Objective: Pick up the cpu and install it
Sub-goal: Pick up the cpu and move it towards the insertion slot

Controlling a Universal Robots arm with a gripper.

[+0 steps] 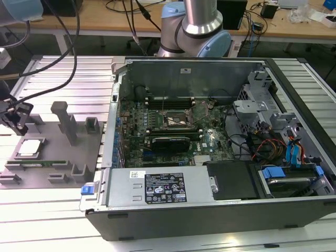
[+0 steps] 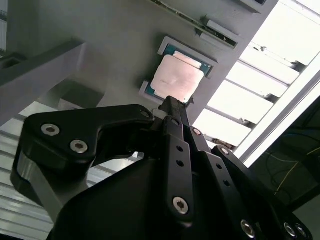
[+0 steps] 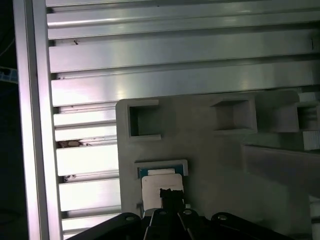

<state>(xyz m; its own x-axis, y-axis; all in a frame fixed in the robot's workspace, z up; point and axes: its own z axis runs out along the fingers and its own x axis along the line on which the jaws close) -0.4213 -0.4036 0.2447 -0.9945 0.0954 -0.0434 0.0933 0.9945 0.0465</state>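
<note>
Fingertips pressed together and holding nothing, the arm's gripper (image 2: 170, 102) hangs over one edge of the cpu (image 2: 179, 77), which lies flat in its recess on the grey fixture tray (image 1: 55, 147) beside the open computer case (image 1: 184, 79).
</note>
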